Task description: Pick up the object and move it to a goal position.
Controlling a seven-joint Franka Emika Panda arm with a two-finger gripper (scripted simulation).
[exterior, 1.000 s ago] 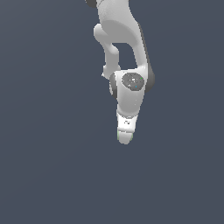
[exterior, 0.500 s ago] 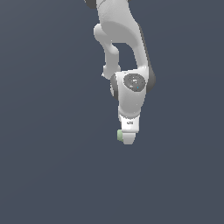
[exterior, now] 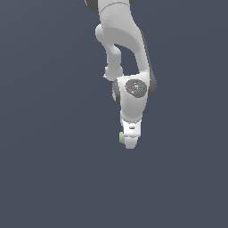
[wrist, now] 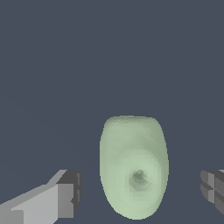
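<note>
Between the spread fingers (wrist: 57, 199) of the gripper (wrist: 135, 192), the pale green object (wrist: 134, 166) sits dimple-up on the plain grey surface (exterior: 53, 169), clear of both pads. Jaws stand wide, straddling it, apparently lined up to close for the lift.
</note>
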